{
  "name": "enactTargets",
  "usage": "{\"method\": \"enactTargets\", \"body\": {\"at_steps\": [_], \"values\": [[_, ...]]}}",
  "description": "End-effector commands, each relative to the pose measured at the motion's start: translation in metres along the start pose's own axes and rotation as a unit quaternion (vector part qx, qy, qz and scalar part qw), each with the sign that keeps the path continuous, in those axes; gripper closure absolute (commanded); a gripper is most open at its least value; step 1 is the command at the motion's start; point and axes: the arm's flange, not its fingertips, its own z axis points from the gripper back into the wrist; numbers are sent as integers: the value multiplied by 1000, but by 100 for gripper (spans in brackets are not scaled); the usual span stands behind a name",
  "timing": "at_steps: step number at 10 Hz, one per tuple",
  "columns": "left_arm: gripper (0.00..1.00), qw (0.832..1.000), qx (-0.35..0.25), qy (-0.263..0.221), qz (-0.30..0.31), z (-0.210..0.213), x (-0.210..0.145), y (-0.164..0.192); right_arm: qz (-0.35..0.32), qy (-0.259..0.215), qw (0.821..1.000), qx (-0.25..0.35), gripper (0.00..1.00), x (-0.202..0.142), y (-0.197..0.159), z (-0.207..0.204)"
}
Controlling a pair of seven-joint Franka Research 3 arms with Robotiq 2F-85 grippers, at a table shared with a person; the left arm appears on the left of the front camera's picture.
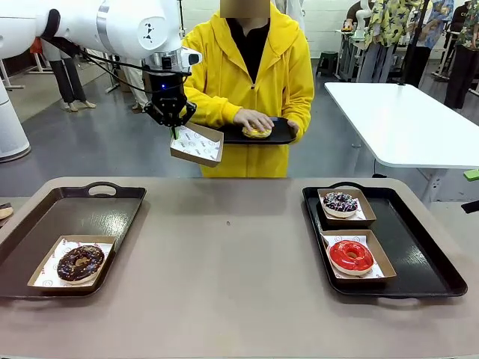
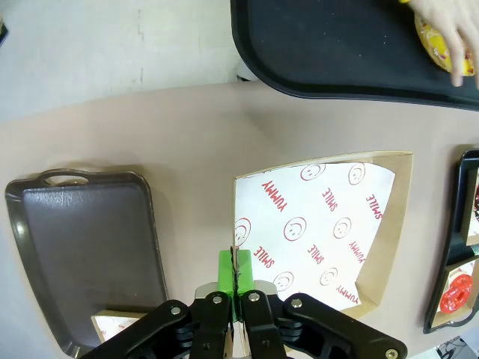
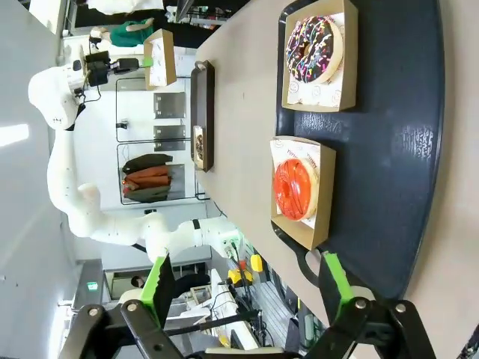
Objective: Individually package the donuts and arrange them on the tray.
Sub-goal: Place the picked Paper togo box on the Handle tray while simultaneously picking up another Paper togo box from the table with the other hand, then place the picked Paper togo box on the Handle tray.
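- The left gripper (image 1: 174,129) is clamped on the edge of an empty paper-lined box (image 1: 197,144), holding it tilted in the air above the table's far edge; the left wrist view shows the green pads (image 2: 227,274) pinching the box's cardboard wall.
- The right gripper (image 3: 247,288) has its jaws spread wide and holds nothing, off to the right of the right tray (image 3: 404,142).
- Just beside the lifted box, a person's hand (image 1: 252,120) rests on the yellow-iced donut (image 1: 257,132), which lies on a small black tray (image 1: 281,134) the person holds.
- On the right tray, the purple donut (image 1: 340,202) sits in the far box and the red donut (image 1: 350,255) in the near box.
- On the left tray (image 1: 90,209), the chocolate sprinkled donut (image 1: 80,262) sits in a box at the near end.
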Motion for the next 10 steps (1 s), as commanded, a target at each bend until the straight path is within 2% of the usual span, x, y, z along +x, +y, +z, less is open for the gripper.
{"method": "enactTargets", "body": {"at_steps": [1,10], "values": [[100,1000,-1,-3,-2,3,0,1,1,-5,1000,1,0,-6,3,1],[100,1000,-1,-3,-2,3,0,1,1,-5,1000,1,0,-6,3,1]]}}
